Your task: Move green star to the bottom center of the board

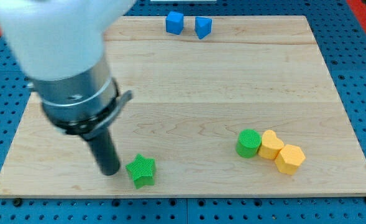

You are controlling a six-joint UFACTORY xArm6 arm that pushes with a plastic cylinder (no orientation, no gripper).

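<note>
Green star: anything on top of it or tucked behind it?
Nothing sits on the green star; its top is bare. My tip stands just to its left, about touching. Beyond it only the wooden board shows. The board under the star is covered.

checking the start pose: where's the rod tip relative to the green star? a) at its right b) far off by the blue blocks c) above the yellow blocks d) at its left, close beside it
d: my tip sits just at the view's left of the green star, near the board's bottom edge.
</note>
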